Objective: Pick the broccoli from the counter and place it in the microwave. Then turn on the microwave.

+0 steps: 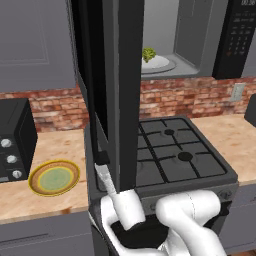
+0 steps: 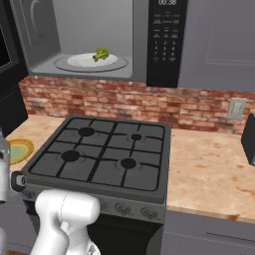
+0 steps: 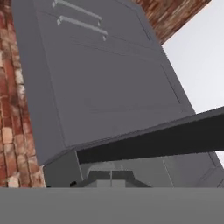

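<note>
The broccoli (image 2: 102, 53) lies on the white plate on the turntable (image 2: 84, 62) inside the microwave (image 2: 94, 40), set above the gas stove (image 2: 107, 154); the left base view shows the same floret (image 1: 148, 54) through the open cavity. The microwave door (image 1: 107, 90) stands swung out toward the robot, seen nearly edge-on in the left base view, with the white arm (image 1: 120, 200) rising just beside its lower edge. In the hand view the door's dark edge (image 3: 166, 140) runs across the picture, close before the hand. The gripper's fingertips show at the bottom of the hand view; its fingers are pressed together and nothing appears to be held. The green plate (image 1: 54, 178) sits bare on the counter (image 1: 45, 150), beside the small black oven (image 1: 15, 140).

Judged from this layout, placement is done and the step in hand is closing the door. To do it well, the closed fingers should press flat against the door's outer face near its free edge, following the hinge arc without slipping past the edge, until the door seats. Only then can the keypad (image 2: 164, 42) be pressed.
</note>
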{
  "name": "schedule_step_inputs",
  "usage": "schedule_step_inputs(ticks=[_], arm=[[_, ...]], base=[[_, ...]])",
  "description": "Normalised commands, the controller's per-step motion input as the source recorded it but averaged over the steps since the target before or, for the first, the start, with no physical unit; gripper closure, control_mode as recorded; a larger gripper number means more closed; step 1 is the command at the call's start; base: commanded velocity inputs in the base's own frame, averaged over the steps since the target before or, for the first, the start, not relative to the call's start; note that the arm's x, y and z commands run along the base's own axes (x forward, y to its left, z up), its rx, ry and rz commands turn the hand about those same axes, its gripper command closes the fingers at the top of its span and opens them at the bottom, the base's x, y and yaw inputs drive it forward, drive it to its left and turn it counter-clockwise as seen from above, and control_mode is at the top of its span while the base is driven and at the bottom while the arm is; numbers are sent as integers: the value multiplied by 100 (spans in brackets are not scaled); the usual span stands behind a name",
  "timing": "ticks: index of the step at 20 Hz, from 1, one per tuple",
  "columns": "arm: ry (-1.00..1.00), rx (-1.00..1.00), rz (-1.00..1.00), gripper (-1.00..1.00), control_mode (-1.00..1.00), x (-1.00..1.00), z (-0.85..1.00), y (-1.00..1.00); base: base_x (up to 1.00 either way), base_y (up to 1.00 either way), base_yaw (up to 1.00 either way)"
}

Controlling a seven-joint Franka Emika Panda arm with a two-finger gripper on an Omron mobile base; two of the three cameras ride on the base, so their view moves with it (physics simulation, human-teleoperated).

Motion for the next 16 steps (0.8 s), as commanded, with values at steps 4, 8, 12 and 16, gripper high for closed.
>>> schedule_step_inputs(ticks=[4,8,12,16], arm=[[8,0,-31,100,-100,-100,42,100],[6,0,-29,100,-100,-99,35,99],[5,0,-28,100,-100,-95,29,93],[3,0,-28,100,-100,-87,21,83]], base=[[0,0,0],[0,0,0],[0,0,0],[0,0,0]])
